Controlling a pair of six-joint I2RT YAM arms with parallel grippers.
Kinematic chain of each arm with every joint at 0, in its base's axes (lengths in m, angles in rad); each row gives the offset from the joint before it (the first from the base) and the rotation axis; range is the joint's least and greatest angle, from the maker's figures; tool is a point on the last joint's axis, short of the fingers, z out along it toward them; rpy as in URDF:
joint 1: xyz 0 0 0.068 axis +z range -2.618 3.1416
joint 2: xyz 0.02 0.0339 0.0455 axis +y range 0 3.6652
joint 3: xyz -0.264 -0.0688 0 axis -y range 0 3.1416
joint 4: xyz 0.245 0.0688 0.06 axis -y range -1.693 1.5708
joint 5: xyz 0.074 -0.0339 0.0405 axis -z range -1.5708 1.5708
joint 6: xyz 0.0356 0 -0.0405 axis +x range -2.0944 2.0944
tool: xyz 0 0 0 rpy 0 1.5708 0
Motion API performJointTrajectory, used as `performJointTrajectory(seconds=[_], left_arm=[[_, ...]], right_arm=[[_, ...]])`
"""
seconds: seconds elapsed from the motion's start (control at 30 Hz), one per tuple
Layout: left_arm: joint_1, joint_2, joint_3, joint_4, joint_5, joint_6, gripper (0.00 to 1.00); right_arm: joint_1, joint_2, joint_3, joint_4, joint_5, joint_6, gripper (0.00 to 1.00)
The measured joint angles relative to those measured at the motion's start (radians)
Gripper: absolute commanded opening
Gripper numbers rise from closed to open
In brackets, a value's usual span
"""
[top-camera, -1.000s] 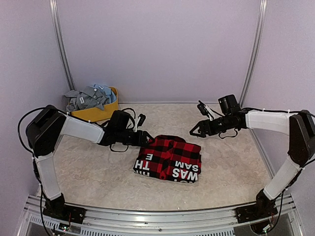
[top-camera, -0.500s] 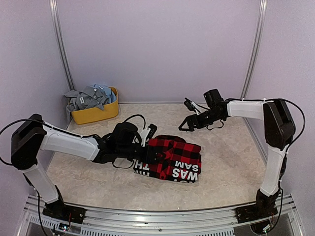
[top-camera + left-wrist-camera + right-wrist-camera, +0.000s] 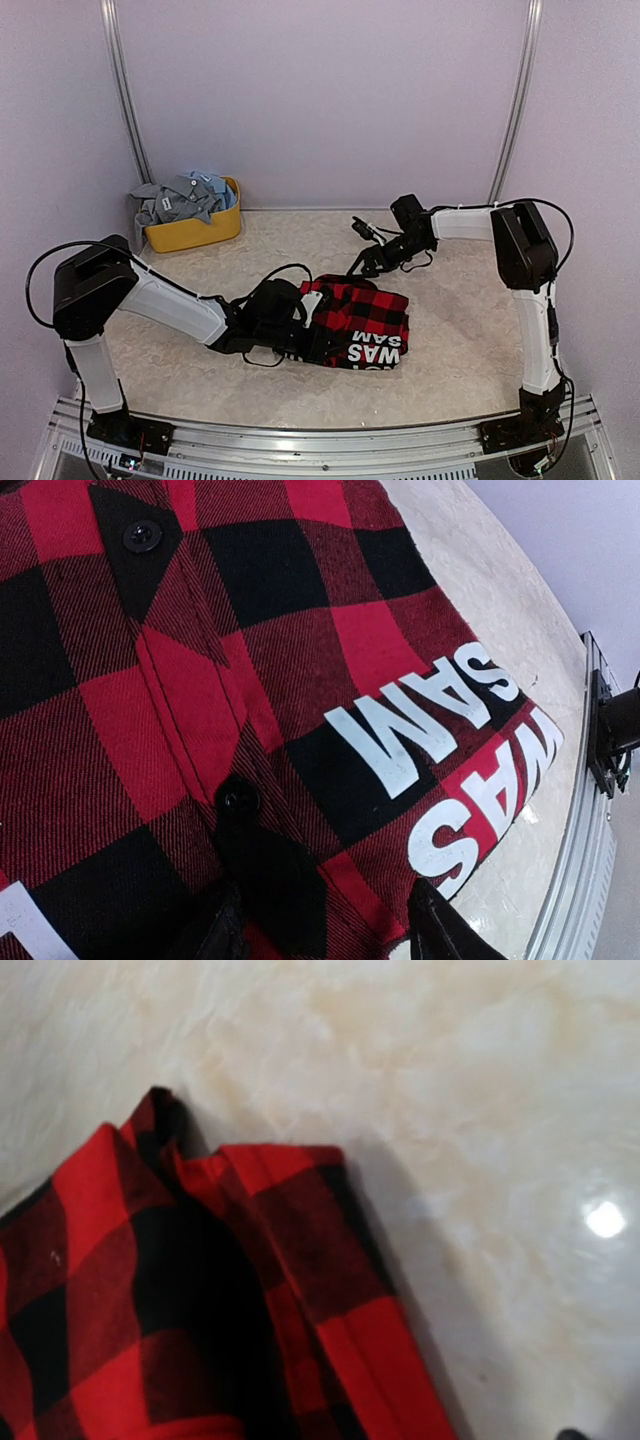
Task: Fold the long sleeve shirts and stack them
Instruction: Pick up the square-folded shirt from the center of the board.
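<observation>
Grey shirts (image 3: 182,198) sit in the tub (image 3: 195,236). The left hand (image 3: 303,322) lies on the middle of the folded flannel's near part, mid-counter (image 3: 470,330). It is partly spread, and whether it pinches cloth cannot be told. The right hand (image 3: 362,248) hovers spread above the far corner. The near part should be pinned while that corner is squared.

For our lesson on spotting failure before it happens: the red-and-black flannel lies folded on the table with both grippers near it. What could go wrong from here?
1. The left gripper is down at the middle of the flannel's near part; a drag or lift from there could pull the fold apart.
2. The right gripper hangs open by the far edge, where its wrist view shows loose layers; it might snag only one layer.
</observation>
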Motion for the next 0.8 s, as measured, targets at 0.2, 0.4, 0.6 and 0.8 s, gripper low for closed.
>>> performJointTrajectory(seconds=[0.2,0.4,0.6,0.8], left_arm=[[0.000,0.000,-0.005,0.000,0.000,0.026,0.51],[0.001,-0.012,-0.026,-0.010,-0.001,0.065,0.51],[0.006,-0.040,-0.051,-0.031,0.000,0.095,0.50],[0.011,-0.061,-0.064,-0.051,0.001,0.115,0.50]], right_arm=[[0.012,0.047,0.059,-0.063,-0.036,-0.045,0.97],[0.025,0.086,0.117,-0.151,-0.055,-0.109,0.97],[0.034,0.092,0.121,-0.208,-0.061,-0.168,0.94],[0.043,0.100,0.132,-0.257,-0.072,-0.212,0.87]])
